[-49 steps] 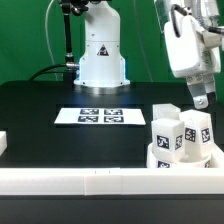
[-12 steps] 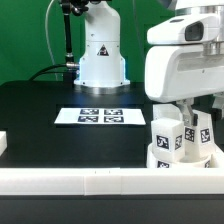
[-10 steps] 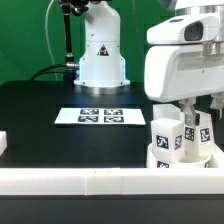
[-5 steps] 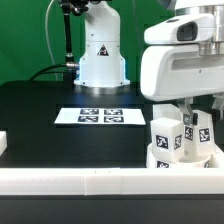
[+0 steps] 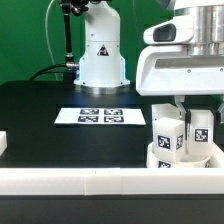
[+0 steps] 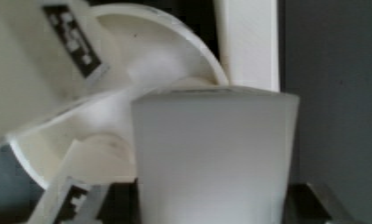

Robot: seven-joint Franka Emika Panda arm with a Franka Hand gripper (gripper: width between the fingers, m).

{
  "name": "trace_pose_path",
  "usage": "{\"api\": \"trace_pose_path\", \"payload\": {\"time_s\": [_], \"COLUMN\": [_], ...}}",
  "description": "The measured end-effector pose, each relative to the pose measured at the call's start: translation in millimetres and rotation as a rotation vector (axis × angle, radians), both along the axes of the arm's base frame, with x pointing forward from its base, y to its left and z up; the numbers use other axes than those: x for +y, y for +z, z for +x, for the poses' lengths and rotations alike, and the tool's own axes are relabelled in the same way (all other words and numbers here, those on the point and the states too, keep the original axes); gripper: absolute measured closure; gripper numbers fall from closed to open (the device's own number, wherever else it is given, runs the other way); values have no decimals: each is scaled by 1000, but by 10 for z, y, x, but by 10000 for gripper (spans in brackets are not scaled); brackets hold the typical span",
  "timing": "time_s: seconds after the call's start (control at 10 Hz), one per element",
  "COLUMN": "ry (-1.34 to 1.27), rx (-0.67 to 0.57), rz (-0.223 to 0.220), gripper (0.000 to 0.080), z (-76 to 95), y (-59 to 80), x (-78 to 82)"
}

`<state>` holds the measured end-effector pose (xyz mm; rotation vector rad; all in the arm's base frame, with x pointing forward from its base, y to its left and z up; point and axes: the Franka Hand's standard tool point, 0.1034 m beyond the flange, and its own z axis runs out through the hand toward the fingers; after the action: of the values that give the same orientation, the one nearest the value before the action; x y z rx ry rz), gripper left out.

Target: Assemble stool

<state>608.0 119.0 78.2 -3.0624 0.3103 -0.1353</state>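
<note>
Lowered a little since a moment ago, the wrist now sits lower over the stool parts at the exterior view's near right. Nearest, behind the border rail [image 5: 100, 180], the seat [image 5: 160, 158] carries the standing legs [image 5: 166, 134]. The gripper [image 5: 192, 108] is clenched on one leg [image 5: 201, 128] — apparently to screw it into the seat. Next it needs turning in its seat socket. Farther left lies the marker board [image 5: 98, 116].

Bulky white arm [image 5: 180, 68], black seams

a thin flat white marker board [image 5: 100, 116] with black square tags lies on the black table [image 5: 40, 110]; a long white border rail [image 5: 80, 180] runs along the near edge.
</note>
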Motion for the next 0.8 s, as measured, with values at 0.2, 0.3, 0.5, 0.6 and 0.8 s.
{"api": "trace_pose_path", "payload": {"time_s": [0.2, 0.3, 0.5, 0.6, 0.8], "ry": [-179, -264, -501, -609, -789], "rx": [7, 6, 19, 26, 33], "rz": [18, 26, 49, 62, 74], "gripper": [465, 465, 465, 465, 465], "z": [0, -2, -12, -14, -19], "y": [-1, -1, 0, -1, 3], "x": [-7, -5, -5, -4, 16]}}
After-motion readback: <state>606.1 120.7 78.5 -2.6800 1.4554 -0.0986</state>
